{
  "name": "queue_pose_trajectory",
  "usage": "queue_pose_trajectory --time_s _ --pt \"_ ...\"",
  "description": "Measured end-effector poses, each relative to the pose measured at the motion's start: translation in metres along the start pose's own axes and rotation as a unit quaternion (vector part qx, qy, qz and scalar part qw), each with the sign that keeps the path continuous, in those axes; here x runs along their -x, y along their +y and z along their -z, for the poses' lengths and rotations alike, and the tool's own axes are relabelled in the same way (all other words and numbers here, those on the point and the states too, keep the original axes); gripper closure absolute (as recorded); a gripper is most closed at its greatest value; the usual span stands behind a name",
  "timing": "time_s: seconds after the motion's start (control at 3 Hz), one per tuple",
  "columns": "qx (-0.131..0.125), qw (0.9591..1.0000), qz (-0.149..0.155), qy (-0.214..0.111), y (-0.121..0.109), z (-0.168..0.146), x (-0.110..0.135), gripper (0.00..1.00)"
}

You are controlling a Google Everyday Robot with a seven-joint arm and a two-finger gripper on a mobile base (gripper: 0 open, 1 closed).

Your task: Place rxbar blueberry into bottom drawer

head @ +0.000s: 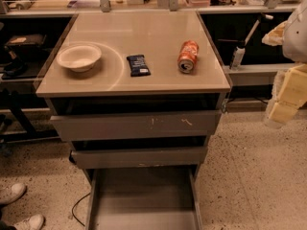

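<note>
The rxbar blueberry (pixel 138 65), a small flat bar in a dark navy wrapper, lies on the cabinet top (pixel 144 32) near its front middle. The bottom drawer (pixel 144 200) is pulled out below, showing a plain grey floor with nothing in it. My gripper (pixel 287 96), with pale yellowish parts, hangs at the far right edge of the view. It is beside the cabinet, off the top, well right of the bar and above the floor.
An orange soda can (pixel 188 56) lies on its side right of the bar. A white bowl (pixel 79 57) sits at the left. The two upper drawers (pixel 136 124) stand slightly ajar. A person's shoes (pixel 13 193) and a cable (pixel 79 202) are on the floor at left.
</note>
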State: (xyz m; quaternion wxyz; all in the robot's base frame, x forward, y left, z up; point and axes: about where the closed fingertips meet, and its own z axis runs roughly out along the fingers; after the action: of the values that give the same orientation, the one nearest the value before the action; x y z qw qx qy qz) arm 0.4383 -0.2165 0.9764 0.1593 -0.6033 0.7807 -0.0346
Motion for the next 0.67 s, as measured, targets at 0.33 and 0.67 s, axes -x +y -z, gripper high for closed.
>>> queue_pose_trajectory --time_s 0.33,0.67 --pt "0.001 1.0000 0.003 -0.002 -0.009 -0.002 0.009 0.00" --pt "0.007 0.9999 0.010 0.005 -0.031 -0.009 0.027 0.00"
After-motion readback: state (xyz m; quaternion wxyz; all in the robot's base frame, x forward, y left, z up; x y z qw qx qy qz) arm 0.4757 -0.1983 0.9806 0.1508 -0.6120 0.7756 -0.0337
